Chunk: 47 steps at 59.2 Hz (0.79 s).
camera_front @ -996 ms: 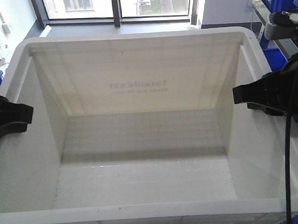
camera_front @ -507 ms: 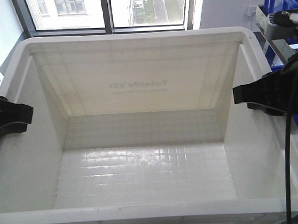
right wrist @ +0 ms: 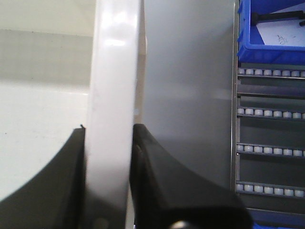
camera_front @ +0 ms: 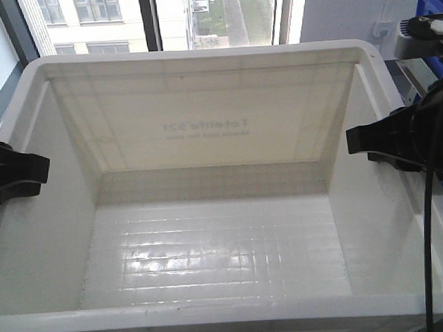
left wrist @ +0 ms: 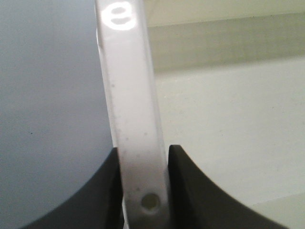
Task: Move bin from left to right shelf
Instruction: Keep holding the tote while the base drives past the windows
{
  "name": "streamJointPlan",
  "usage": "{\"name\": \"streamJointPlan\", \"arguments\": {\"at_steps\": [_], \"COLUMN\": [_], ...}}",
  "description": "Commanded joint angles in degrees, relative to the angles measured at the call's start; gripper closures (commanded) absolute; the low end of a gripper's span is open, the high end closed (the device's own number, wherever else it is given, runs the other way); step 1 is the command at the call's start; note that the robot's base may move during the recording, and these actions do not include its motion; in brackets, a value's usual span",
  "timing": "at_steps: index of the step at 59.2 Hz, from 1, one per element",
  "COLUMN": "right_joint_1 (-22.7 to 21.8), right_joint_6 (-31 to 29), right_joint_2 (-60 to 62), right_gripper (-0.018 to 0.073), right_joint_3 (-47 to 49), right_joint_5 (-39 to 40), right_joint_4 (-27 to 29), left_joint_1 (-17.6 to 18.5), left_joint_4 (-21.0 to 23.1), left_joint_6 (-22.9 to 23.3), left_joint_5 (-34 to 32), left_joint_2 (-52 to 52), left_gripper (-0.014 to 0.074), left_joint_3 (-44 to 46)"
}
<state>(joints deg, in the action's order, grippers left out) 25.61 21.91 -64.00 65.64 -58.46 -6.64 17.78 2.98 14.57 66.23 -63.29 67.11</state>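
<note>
A tall window [camera_front: 221,17] with buildings outside backs the front view. Before it the large white rectangular plastic bin [camera_front: 201,57] hangs empty between the left hand [camera_front: 14,177] and the right hand [camera_front: 387,144], 1 on each side rim.

The left wrist view shows black fingers [left wrist: 190,191] closed tight on that rim.

The right wrist view shows the same pinch, with a grey roller shelf [right wrist: 269,143] and a dark blue plastic bin [right wrist: 271,33] beside it.

This looks like mid-carry. Next, both arms must hold still while the base carries the bin toward the shelf, then lower the bin onto the rollers.
</note>
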Motion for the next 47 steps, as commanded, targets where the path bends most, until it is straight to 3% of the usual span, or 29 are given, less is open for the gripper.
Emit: {"name": "streamJointPlan", "arguments": {"at_steps": [1,47], "right_joint_1": [-0.39,-0.39], "right_joint_6": [-1.48,-1.48], "right_joint_2": [1.87,1.87], "right_gripper": [0.0547,0.0547], "right_joint_3": [2.22,2.22], "right_joint_5": [6.18,6.18], "right_joint_4": [-3.19,-3.19], "left_joint_1": [0.07,0.07], "left_joint_4": [-1.09,-1.09], "left_joint_6": [-1.9,-1.9], "left_joint_5": [-4.48,-4.48], "left_joint_2": [1.84,1.84], "left_gripper": [0.0603,0.0603], "left_joint_3": [2.0,2.0]}}
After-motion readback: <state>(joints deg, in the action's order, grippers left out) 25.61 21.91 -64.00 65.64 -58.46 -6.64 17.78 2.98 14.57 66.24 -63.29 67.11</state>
